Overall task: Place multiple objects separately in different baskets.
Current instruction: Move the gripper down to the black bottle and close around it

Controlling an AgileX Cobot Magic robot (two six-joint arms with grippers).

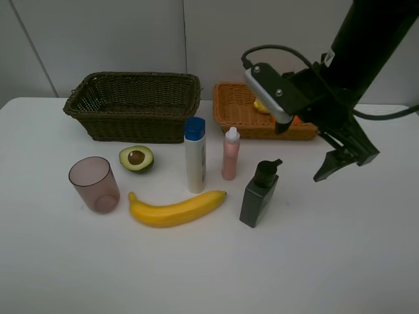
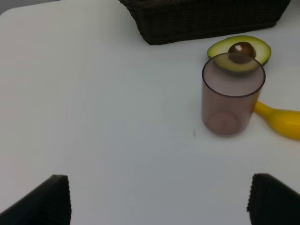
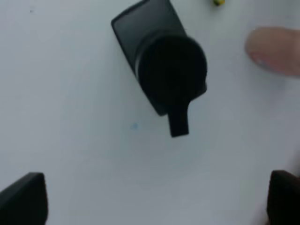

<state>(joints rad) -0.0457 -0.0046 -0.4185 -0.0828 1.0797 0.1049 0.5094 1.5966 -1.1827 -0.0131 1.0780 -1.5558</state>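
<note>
Black right gripper [image 1: 347, 163]: empty, jaws wide, hanging above the table [image 1: 327, 261] just beside the black pump bottle [image 1: 257, 196]. Its wrist view looks straight down on the pump head.

Left gripper [image 2: 157, 204]: likewise wide and empty, high over the table and facing the translucent mauve cup [image 2: 232, 101].

Hazards, as judged:
- The pump bottle is tall on a narrow base. A finger catching its spout, or an off-centre closure, could topple it toward the small pink bottle [image 1: 230, 155] nearby.
- The cup looks light and may skid or tip into the halved avocado [image 1: 136, 158] close behind it.

Containers:
- The orange-tan basket [image 1: 229, 108] holds the lemon [image 1: 262, 104] and the orange [image 1: 296, 120], both partly hidden by the arm.
- The dark olive-brown basket [image 1: 131, 124] shows nothing inside.
</note>
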